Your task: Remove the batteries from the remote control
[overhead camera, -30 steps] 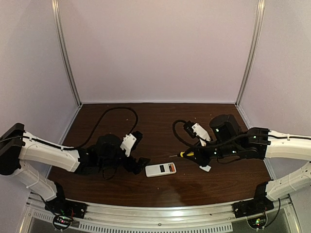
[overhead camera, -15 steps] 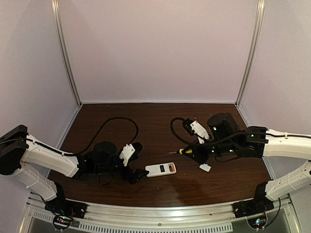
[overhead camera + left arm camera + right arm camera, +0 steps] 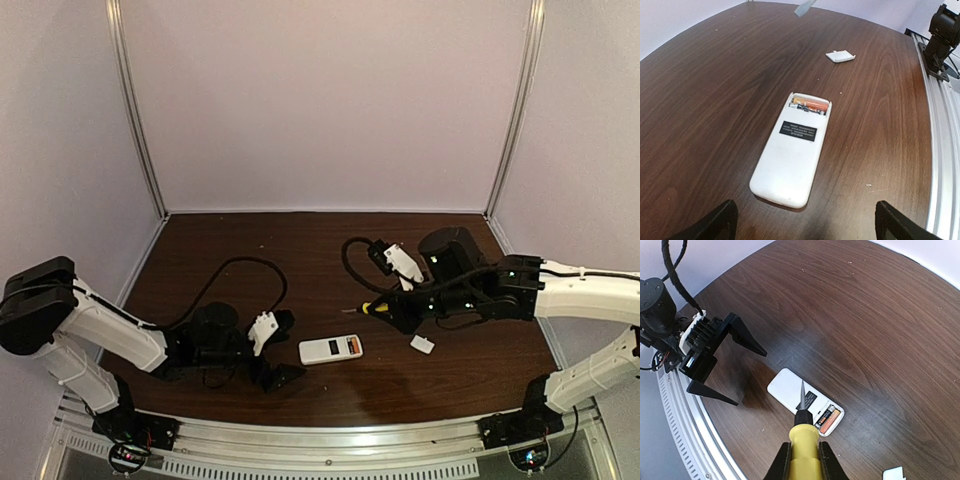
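batteries (image 3: 810, 105) half hidden in remote control (image 3: 790, 162); left hand (image 3: 750, 379) wide, right hand (image 3: 803, 462) grips screwdriver (image 3: 803, 439).

No text legible (remote control (image 3: 789, 167) label (image 3: 798, 131) blurred).

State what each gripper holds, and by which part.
Right gripper clamps the screwdriver by its yellow handle; left gripper is open, holding nothing.

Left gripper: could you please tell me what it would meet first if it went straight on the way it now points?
The left gripper would most likely meet the remote control first: its closed end lies dead ahead between the open jaws, though the gripper's height above the table is unclear.
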`<action>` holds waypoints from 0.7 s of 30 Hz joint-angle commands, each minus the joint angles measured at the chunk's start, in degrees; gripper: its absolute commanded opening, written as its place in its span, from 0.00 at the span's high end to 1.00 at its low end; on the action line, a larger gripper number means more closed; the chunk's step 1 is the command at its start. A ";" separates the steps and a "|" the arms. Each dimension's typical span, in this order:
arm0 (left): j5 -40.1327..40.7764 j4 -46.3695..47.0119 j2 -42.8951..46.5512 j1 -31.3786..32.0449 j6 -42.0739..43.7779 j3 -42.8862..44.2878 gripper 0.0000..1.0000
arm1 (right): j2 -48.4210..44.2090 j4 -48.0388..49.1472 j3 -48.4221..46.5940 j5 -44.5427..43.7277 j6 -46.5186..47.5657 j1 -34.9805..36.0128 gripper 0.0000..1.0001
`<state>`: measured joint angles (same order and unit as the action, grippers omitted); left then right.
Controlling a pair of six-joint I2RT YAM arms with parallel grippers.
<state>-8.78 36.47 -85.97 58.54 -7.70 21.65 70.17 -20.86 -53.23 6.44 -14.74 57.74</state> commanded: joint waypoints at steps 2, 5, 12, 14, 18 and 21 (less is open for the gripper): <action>-2.92 6.25 -2.62 -0.26 3.19 -0.61 0.03 | -0.26 1.05 -1.04 0.34 0.42 -0.34 1.00; -3.03 7.86 -4.53 -0.27 3.80 -0.31 0.03 | -0.83 1.06 -0.38 0.20 0.29 -0.32 1.00; -1.82 12.21 -9.71 -0.35 5.14 0.18 0.02 | -1.91 1.24 0.38 0.19 -0.05 -0.34 1.00; -2.07 13.24 -10.43 -0.56 5.24 0.32 0.03 | -2.17 1.10 0.70 -0.05 -0.15 -0.34 1.00; -5.22 13.53 -11.61 -1.84 6.12 1.15 0.03 | -3.54 0.68 1.98 -0.45 -0.76 -0.34 1.00; -7.60 13.33 -13.07 -2.90 7.12 2.29 0.03 | -5.41 0.24 3.07 -1.32 -1.55 -0.34 1.00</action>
<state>-12.45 46.72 -97.17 57.12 -2.94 22.06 67.66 -20.80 -51.83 6.42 -15.07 57.74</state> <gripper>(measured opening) 0.975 0.158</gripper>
